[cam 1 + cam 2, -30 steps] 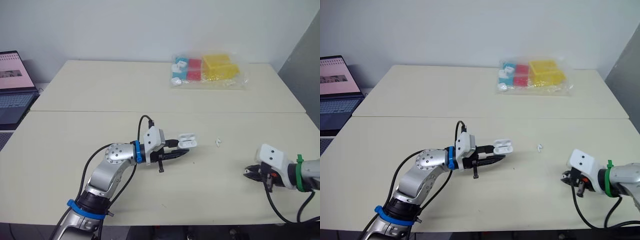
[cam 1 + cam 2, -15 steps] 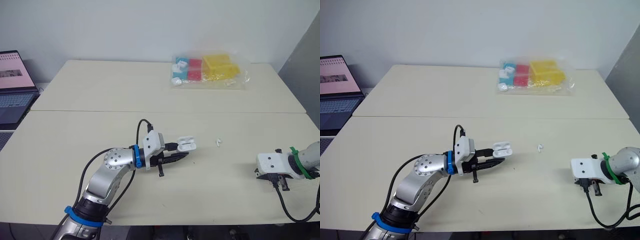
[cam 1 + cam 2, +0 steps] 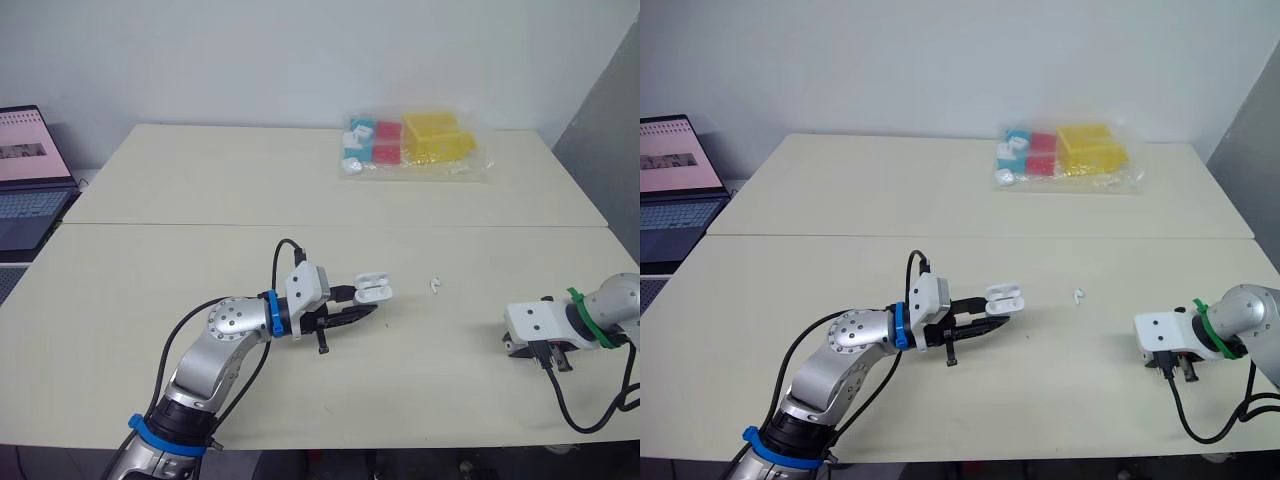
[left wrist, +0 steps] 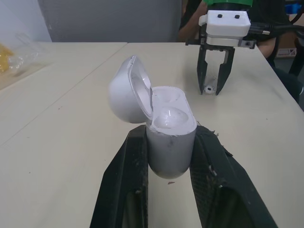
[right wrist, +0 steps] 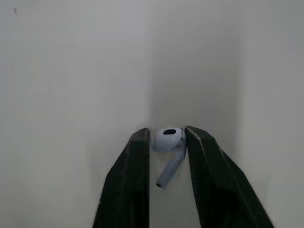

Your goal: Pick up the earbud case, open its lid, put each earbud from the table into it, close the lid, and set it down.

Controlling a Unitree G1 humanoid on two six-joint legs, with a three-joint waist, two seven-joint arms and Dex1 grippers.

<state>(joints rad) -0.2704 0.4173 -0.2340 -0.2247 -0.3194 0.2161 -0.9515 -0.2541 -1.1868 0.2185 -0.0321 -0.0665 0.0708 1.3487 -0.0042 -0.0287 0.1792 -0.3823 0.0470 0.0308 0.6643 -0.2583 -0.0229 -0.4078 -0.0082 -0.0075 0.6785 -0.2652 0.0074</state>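
My left gripper [image 4: 169,135] is shut on the white earbud case [image 4: 166,123], holding it upright just above the table with its lid swung open and both sockets bare. The case [image 3: 374,289] sits near the table's middle. At the right, my right gripper [image 5: 166,135] points down at the tabletop, shut on a white earbud [image 5: 169,142] with its stem hanging between the fingers. This gripper [image 4: 212,88] also stands beyond the case in the left wrist view. A second earbud [image 3: 436,285] lies on the table between the case and the right gripper.
A clear bag of coloured boxes [image 3: 415,145] lies at the far side of the back table. An open laptop [image 3: 25,180] stands off the left edge. A seam [image 3: 200,224] runs between the two tables.
My right wrist has turned so the gripper now points down at the table, and it has shifted slightly right. The left arm has held nearly still with the open case.
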